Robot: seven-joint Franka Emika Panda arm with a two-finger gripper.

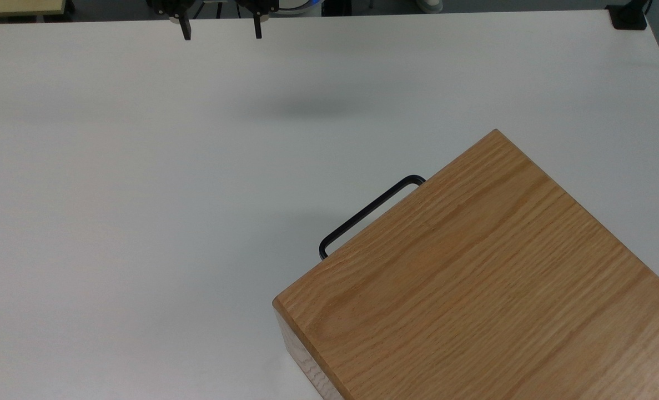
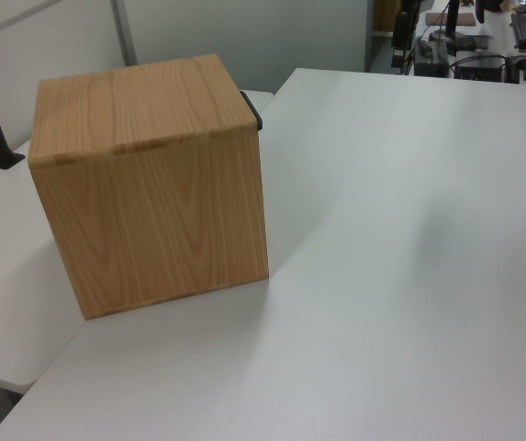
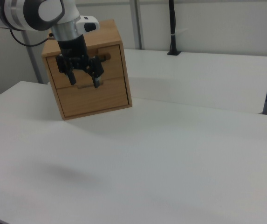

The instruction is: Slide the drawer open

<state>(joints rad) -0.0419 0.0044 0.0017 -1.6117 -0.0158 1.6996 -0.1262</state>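
Spread gripper (image 1: 221,32) at top view's far edge, well apart from handle (image 1: 369,214); drawer (image 3: 87,68) front seen from right view

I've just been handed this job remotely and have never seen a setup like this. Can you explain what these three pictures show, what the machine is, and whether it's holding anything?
It is one robot arm with a two-finger gripper, filmed by three fixed cameras at the same moment.

The top view looks down on a white table. The gripper sits at that picture's upper edge, fingers apart, holding nothing.

On the table stands an oak box. A thin black handle sticks out from its side; it belongs to a drawer.

The left view shows the box from the side, with just the handle's tip peeking round its corner.

The right view faces the box front, where the drawer looks shut. The gripper hangs in the air in front of it, open, well above the table.
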